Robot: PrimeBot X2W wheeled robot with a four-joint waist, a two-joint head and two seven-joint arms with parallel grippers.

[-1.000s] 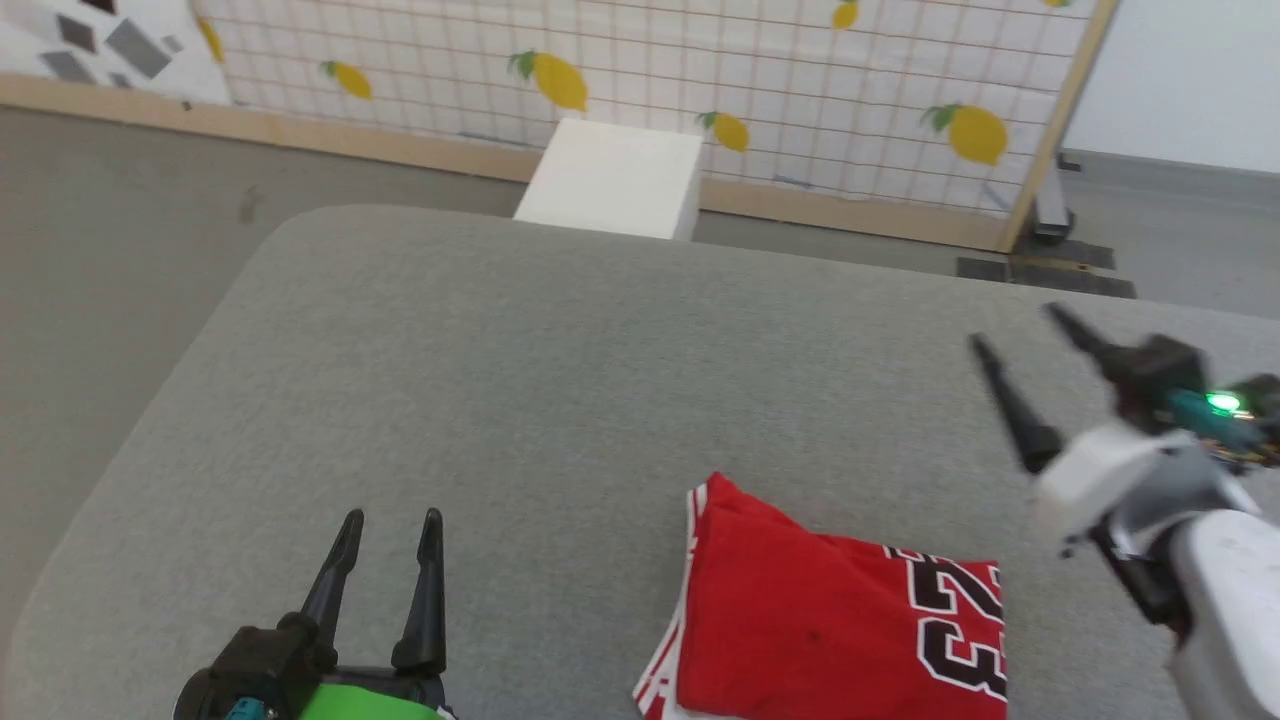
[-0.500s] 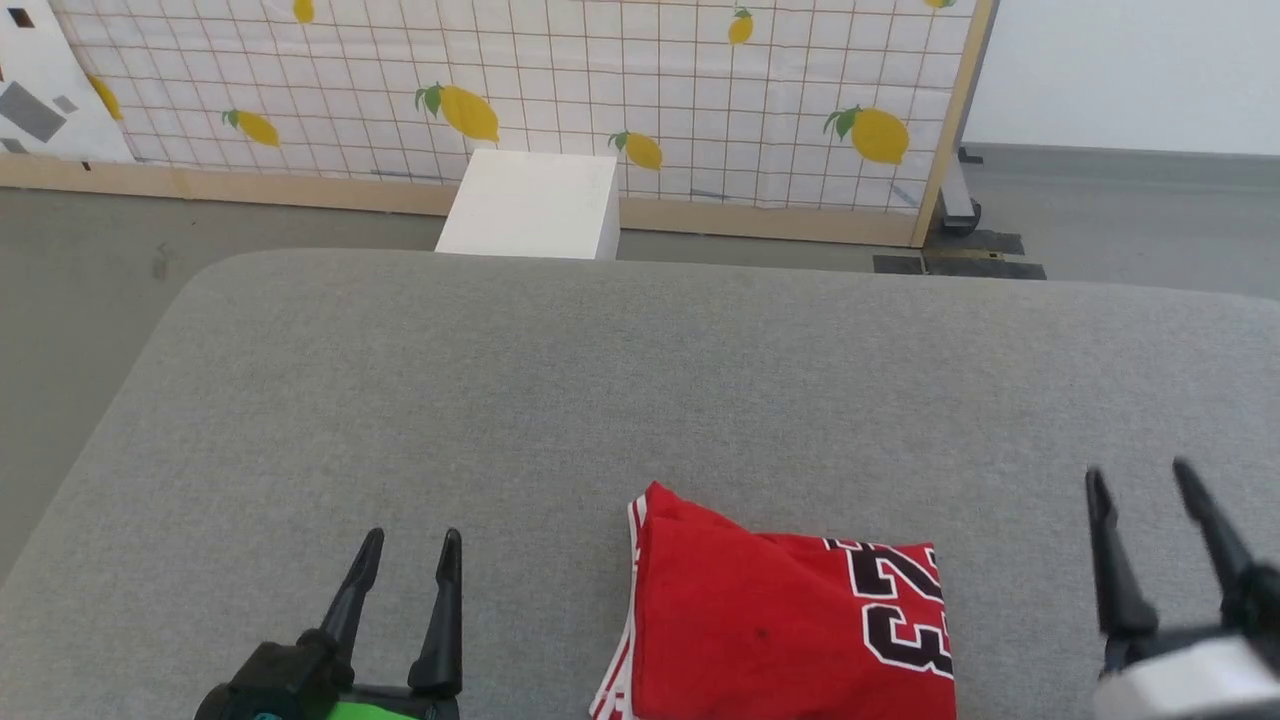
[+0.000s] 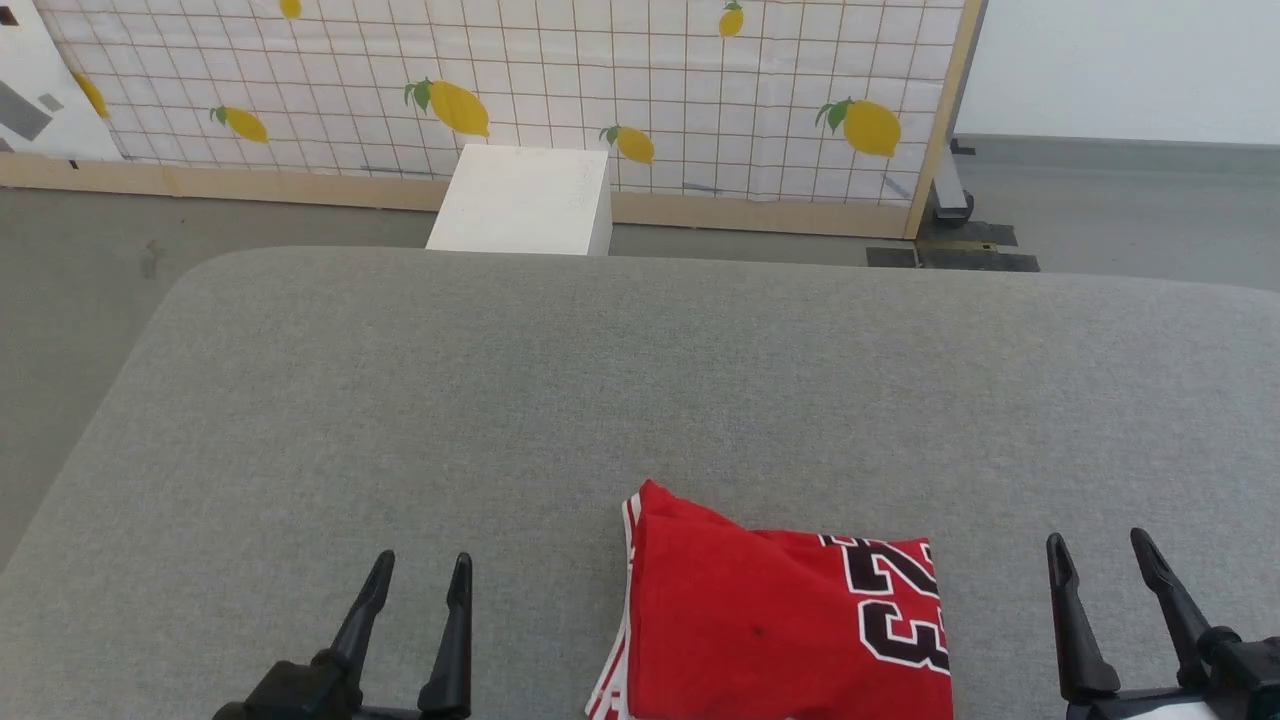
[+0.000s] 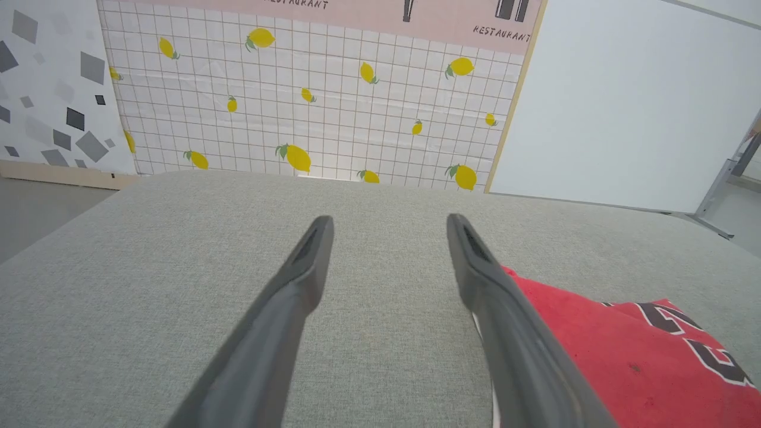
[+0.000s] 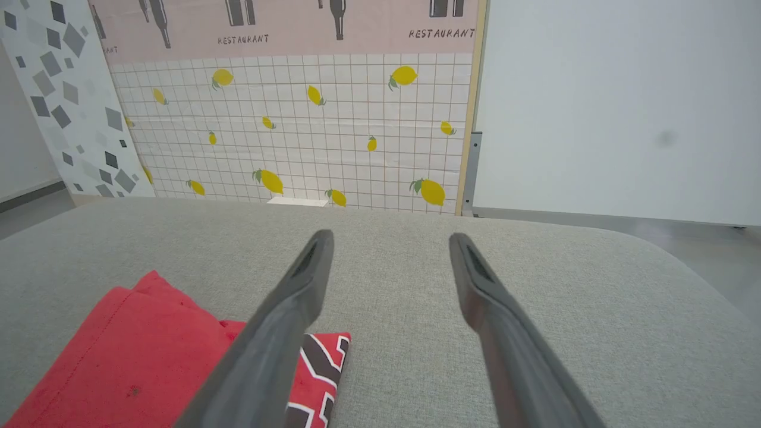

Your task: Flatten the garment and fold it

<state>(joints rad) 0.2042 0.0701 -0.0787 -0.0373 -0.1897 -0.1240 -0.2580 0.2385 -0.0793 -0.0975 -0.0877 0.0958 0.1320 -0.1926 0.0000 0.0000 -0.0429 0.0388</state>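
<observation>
Grey fabric bench [image 3: 400, 400], folded red jersey [image 3: 760, 610] near its front edge (number showing).
Left pincer [image 3: 423, 557] and right pincer [image 3: 1095, 537] flank it, both spread wide, empty.

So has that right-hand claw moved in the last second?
Yes. Measured against the red garment, the right gripper has drawn back toward the robot: its fingertips reached past the garment's far edge before, and now sit beside it, open.

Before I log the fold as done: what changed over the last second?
The right gripper drew back from beyond the garment and came to rest at its right, open. The head camera shifted too. The garment stayed folded on the grey surface, unheld; the left gripper stayed open.
</observation>
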